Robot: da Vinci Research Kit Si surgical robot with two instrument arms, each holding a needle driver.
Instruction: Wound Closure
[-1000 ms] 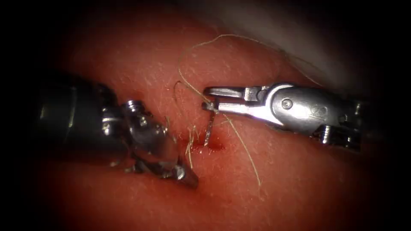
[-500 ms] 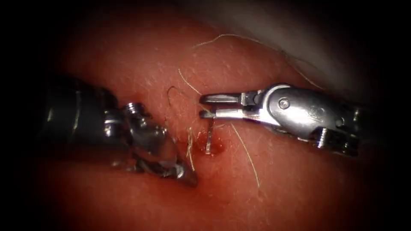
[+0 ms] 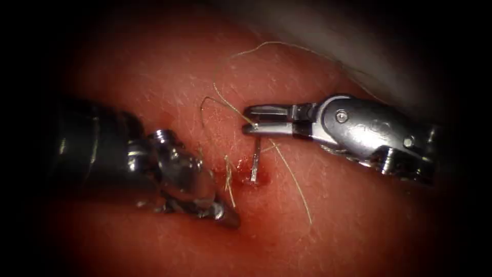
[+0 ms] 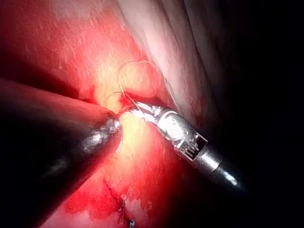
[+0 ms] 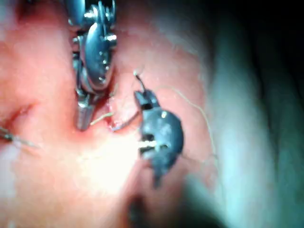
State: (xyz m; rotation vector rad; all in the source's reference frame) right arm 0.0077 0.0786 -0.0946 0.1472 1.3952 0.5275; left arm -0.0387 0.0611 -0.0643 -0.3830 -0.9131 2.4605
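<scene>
The needle [image 3: 254, 165], standing in the tissue [image 3: 359, 215] just below the right tool [image 3: 251, 119], is clamped near its upper end by those jaws, while the left tool [image 3: 225, 213] rests nearby, its jaws together, holding nothing.

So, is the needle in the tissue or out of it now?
In. The needle hangs from the right tool, its lower end sunk into the tissue.

R tool [image 3: 251, 119] on needle [image 3: 254, 165], in tissue [image 3: 359, 205]

I work at a surgical practice bench — pale cloth [image 3: 359, 46] edges the tissue [image 3: 318, 225], under an endoscope's narrow, dark-rimmed light.
</scene>
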